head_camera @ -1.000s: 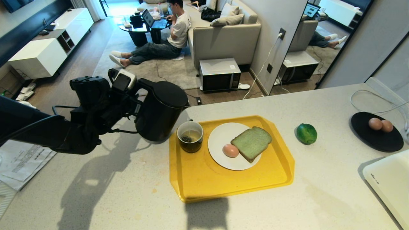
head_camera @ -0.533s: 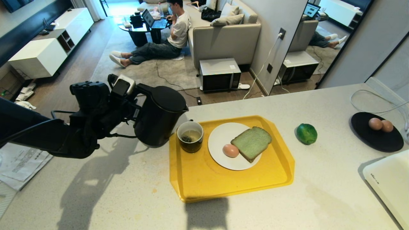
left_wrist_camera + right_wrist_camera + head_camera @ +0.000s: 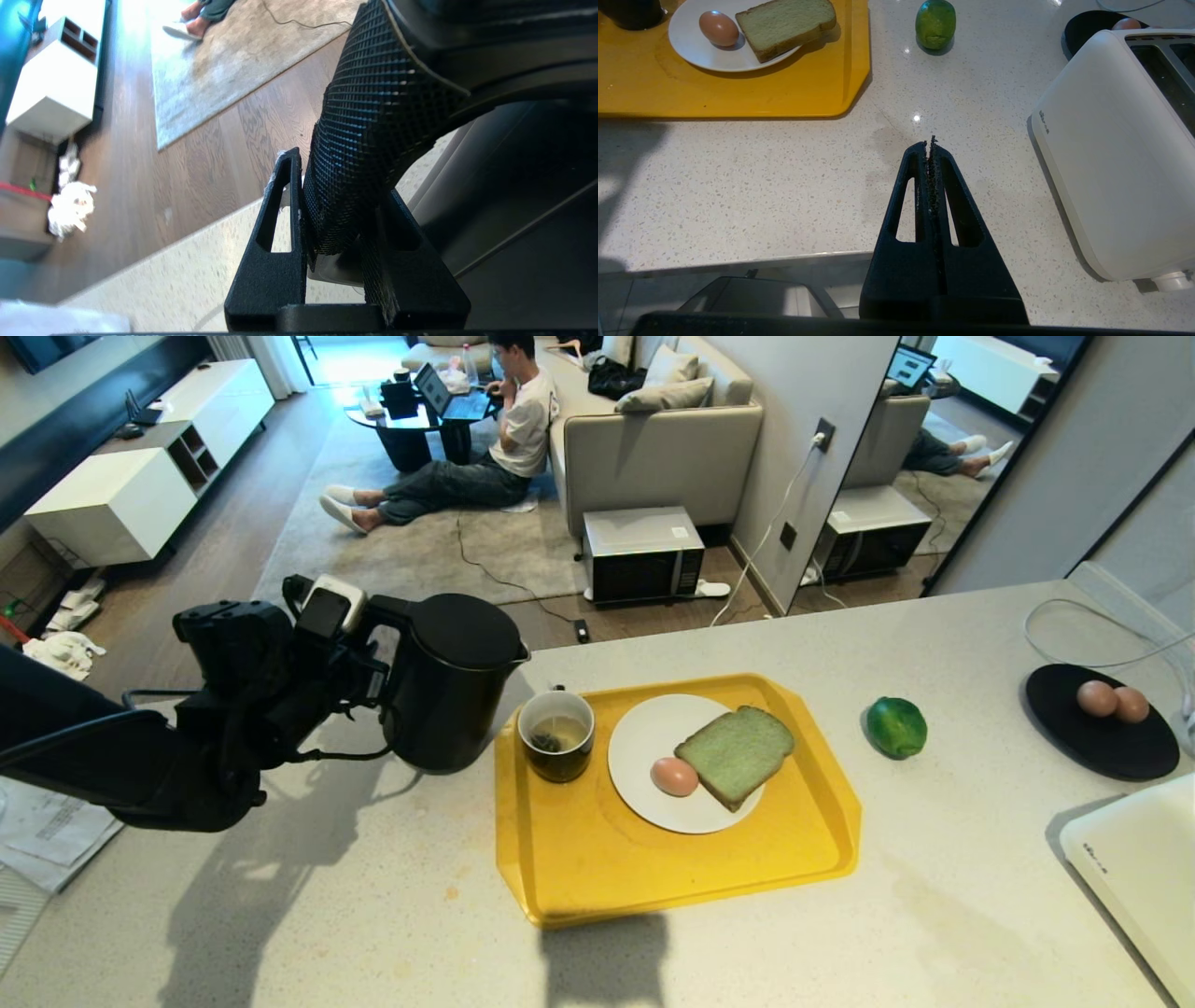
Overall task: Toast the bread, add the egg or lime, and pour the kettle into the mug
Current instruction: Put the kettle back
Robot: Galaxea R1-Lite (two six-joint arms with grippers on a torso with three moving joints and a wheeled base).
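Worktop (image 3: 747, 933): yellow tray (image 3: 597, 868) centre, kettle (image 3: 448, 686) at its 9 o'clock, upright, base at or just above the surface. Left tool (image 3: 369, 653) clamped on the kettle handle. Mug (image 3: 556, 735), tea inside, sits at the tray's far-left corner.

Judgement: pour looks done. Set kettle flat, clear of the tray rim, before releasing. Right tool (image 3: 932, 154) closed, empty, parked.

Home: kitchen counter (image 3: 840, 933) facing living-room sofa (image 3: 653, 448).
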